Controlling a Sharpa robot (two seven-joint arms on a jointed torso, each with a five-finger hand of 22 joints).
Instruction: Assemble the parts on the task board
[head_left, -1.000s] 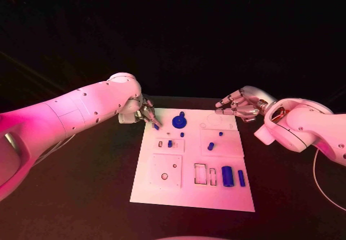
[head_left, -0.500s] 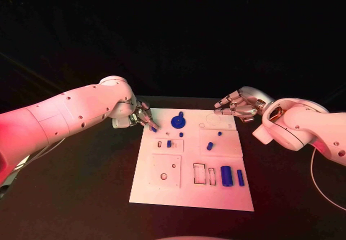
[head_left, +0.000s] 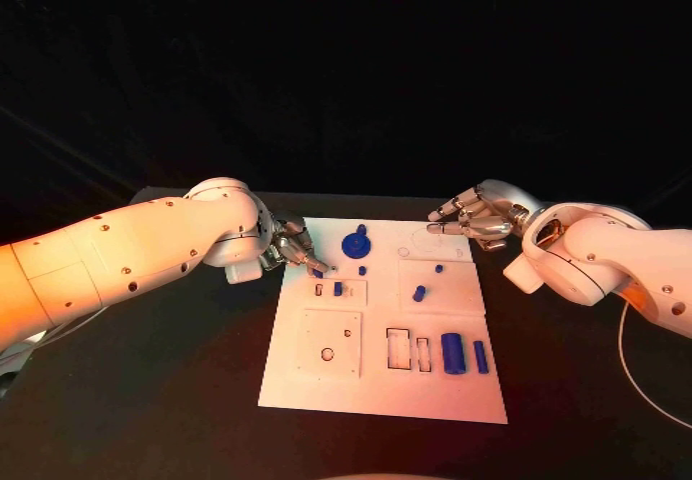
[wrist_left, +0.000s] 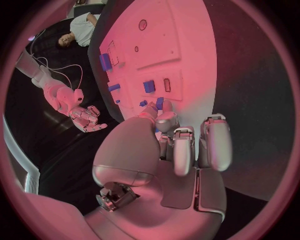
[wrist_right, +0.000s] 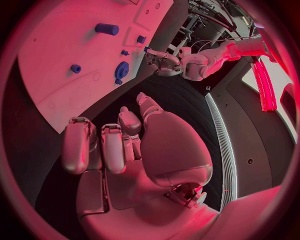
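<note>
Left hand at the white board.
I saw its fingers pinching a small blue part; right hand hovered, fingers loosely apart, holding nothing.

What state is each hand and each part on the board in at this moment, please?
Left hand: fingers pinching a small blue part at the board's far left.
Right hand: holds nothing, fingers apart.
Round blue part: lying flat.
Large blue cylinder: lying on its side.
Task board: flat on table.

A black table stands before a dark, unlit backdrop under reddish light.
</note>
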